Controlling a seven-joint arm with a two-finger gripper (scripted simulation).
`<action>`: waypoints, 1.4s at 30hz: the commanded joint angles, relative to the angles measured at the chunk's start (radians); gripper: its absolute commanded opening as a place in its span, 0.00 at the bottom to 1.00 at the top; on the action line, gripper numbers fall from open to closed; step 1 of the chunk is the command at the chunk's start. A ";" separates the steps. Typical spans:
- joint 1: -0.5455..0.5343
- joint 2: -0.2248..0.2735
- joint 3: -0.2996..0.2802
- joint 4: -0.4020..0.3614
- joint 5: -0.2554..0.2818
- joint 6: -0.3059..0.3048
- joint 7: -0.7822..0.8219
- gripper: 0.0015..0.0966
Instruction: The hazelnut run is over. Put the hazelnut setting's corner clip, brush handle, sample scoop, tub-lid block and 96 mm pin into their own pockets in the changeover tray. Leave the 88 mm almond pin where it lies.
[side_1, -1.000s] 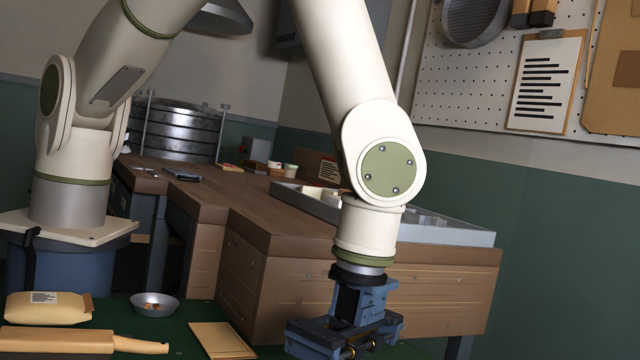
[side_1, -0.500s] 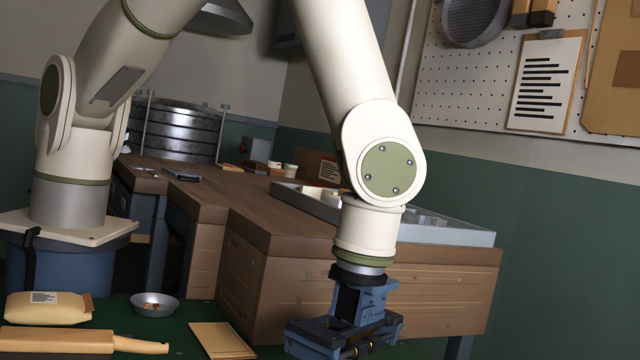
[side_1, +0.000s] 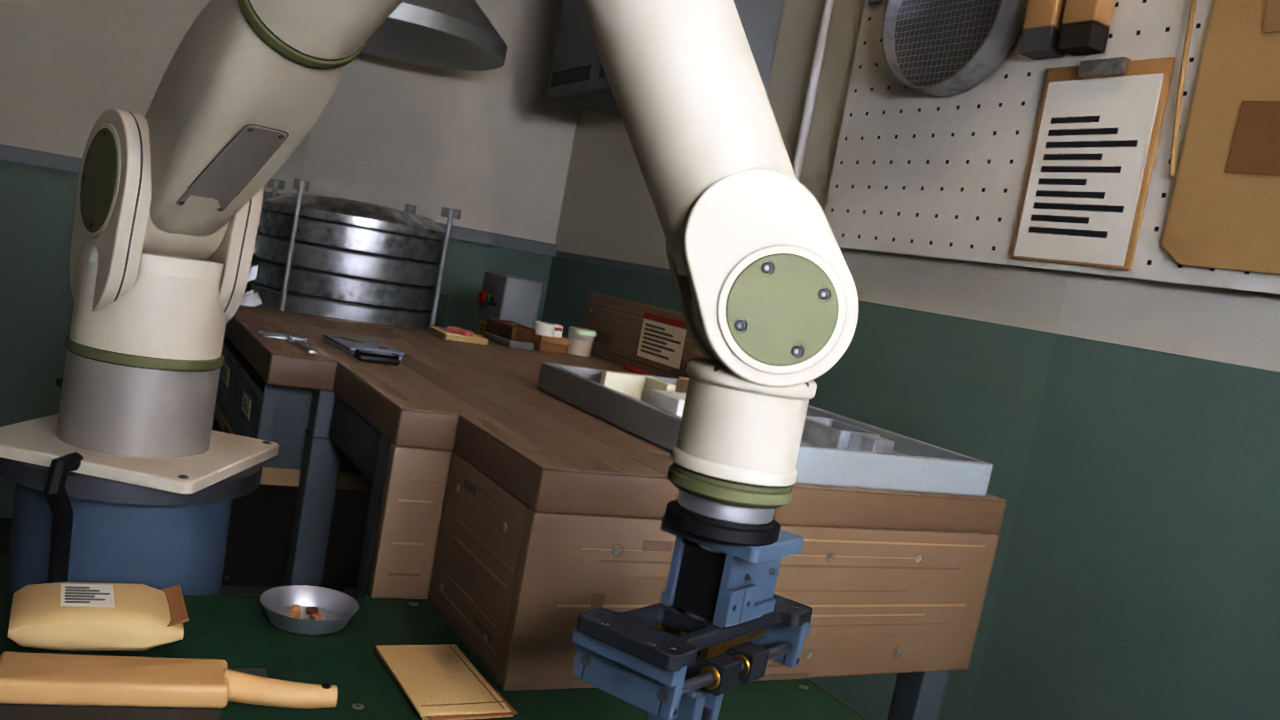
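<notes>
The gripper point(side_1: 689, 703) hangs low in front of the wooden bench, well below the grey changeover tray point(side_1: 770, 425) that sits on the bench top. The bottom edge of the picture cuts off its fingertips. It is closed on something, and that thing is out of sight. The tray holds a few pale pieces in its far pockets, partly hidden behind the arm's wrist. On the green surface at lower left lies a wooden brush handle point(side_1: 170, 685), flat, with its thin end pointing right.
Behind the bench stand a stack of metal sieves point(side_1: 349, 260) and a pegboard with a clipboard point(side_1: 1088, 166). On the green surface lie a paper bag point(side_1: 94, 616), a small metal dish point(side_1: 309, 609) and a flat tan card point(side_1: 443, 682).
</notes>
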 commanded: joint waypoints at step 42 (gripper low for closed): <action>0.134 -0.334 -0.248 -0.182 -0.273 0.516 0.234 0.02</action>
